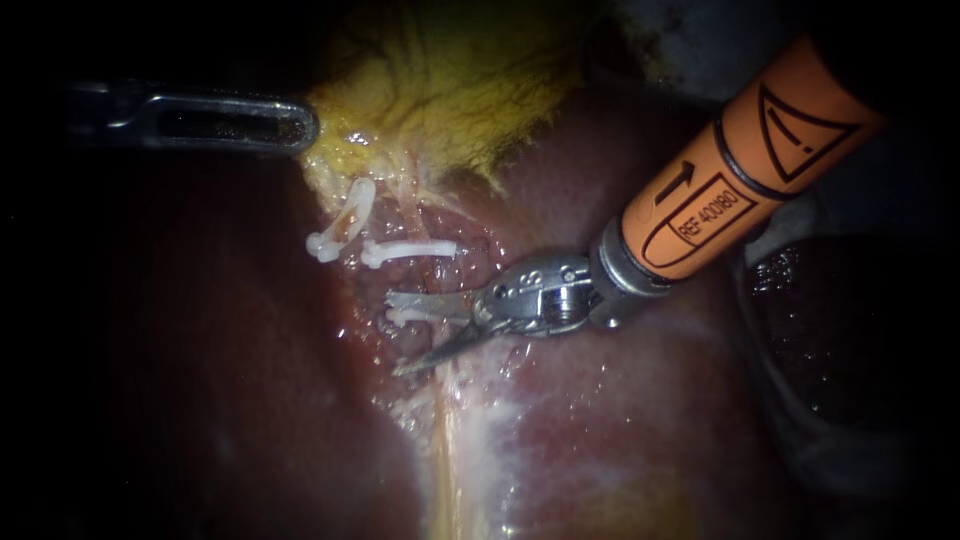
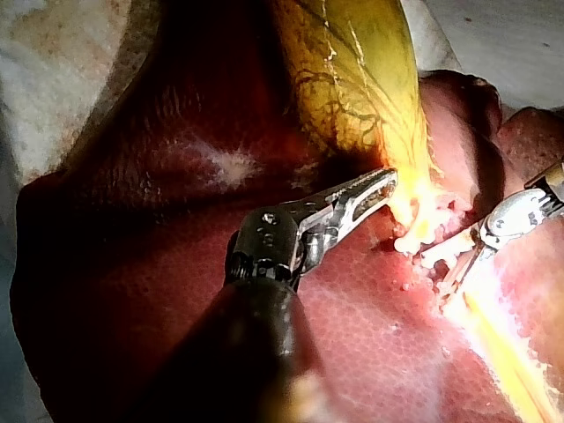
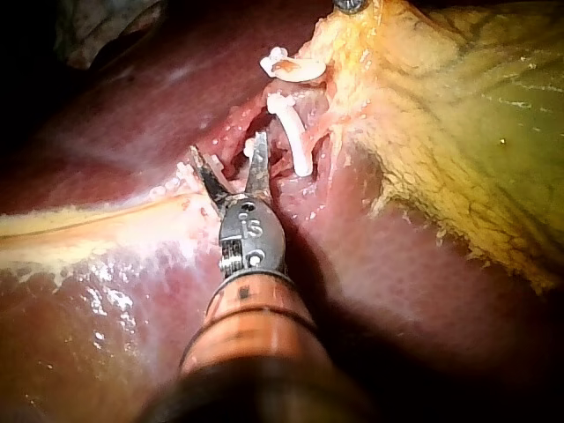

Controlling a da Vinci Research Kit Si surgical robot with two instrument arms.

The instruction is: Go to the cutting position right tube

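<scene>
My right instrument (image 1: 412,337), with an orange sleeve, ends in two thin blades. They stand open just beside the lower white clip (image 1: 412,306) on the right tube (image 1: 428,277). A second clip (image 1: 408,250) sits higher on the same tube, and a third clip (image 1: 338,230) lies further left. From the right wrist view, the open blades (image 3: 229,148) straddle pale tissue short of a clip (image 3: 291,132). My left instrument (image 1: 300,126) is shut on the yellow gallbladder's (image 1: 450,80) edge, as the left wrist view also shows (image 2: 386,183).
Dark red liver (image 1: 640,430) surrounds the site, with a pale yellowish band (image 1: 450,450) running down from the clips. A dark object (image 1: 850,330) lies at the right edge behind the orange sleeve. My right instrument also shows in the left wrist view (image 2: 458,269).
</scene>
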